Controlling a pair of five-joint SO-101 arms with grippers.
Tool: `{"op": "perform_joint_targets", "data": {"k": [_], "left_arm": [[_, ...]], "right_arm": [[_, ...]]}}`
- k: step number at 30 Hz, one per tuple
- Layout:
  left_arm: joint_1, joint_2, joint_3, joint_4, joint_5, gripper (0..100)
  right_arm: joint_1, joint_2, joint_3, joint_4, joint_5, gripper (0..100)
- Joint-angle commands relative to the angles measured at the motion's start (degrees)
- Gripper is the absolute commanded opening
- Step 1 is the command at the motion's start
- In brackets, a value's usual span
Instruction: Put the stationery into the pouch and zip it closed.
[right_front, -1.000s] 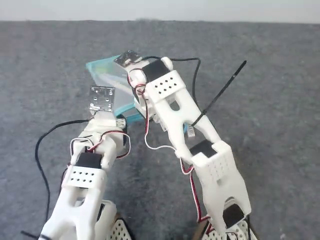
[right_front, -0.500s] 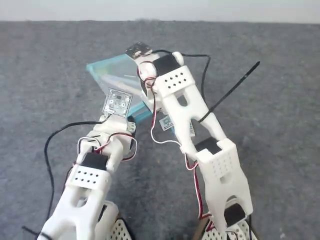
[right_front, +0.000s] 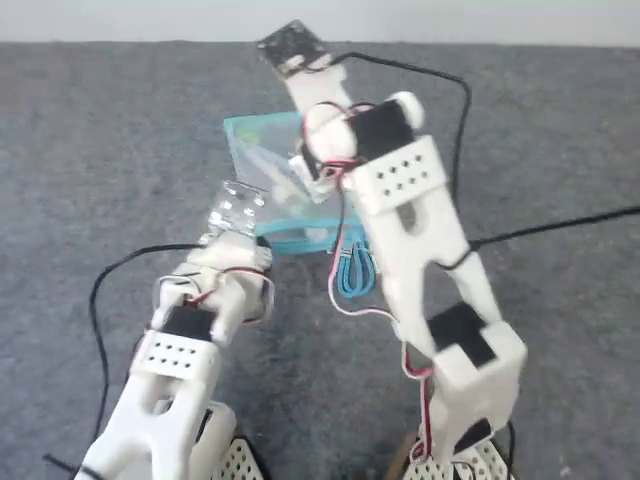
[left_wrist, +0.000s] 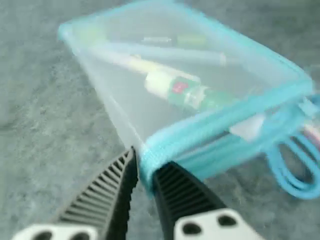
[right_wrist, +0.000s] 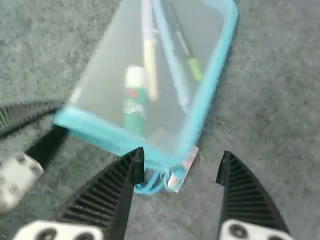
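Pouch (right_front: 265, 165) upper centre of high view, on grey table; stationery (right_wrist: 135, 100) already inside. Left gripper (left_wrist: 142, 167) pinching pouch corner. Right gripper (right_wrist: 182, 152) spread wide above zipper pull (right_wrist: 176, 177). Advice: hold corner firmly as anchor, grip pull only, draw straight along zipper.

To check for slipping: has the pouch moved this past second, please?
Yes. The pouch slid rightward in the high view, relative to the left arm's base.
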Motion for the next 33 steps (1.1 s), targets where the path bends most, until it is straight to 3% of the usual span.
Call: {"op": "perform_joint_targets", "data": {"k": [1,5,7,10,13,20,33], "left_arm": [[-6.86,-0.35,-4.53,0.18,3.34,1],[1.23,-0.35,-3.65,2.55,0.26,1],[2.37,-0.44,-4.00,2.37,2.20,1],[-7.47,-0.35,-7.08,2.64,10.46,1],[-15.30,-0.26,-7.96,3.08,12.75,1],[-11.52,-0.35,-6.02,2.90,10.99,1],[-13.98,-0.09,-6.02,2.73,10.81,1]], "right_arm": [[3.82,-7.69,6.24,1.80,-0.35,24.3],[8.13,-7.08,23.03,-2.07,-2.02,24.3],[10.15,-6.90,31.74,-7.43,-2.37,24.3],[12.00,-6.81,42.20,-15.52,-2.55,24.3],[11.91,-6.73,49.23,-22.11,-2.64,24.3],[9.80,-6.20,54.07,-28.70,-5.10,24.2],[5.05,-6.81,56.79,-30.99,-5.45,24.2]]}}
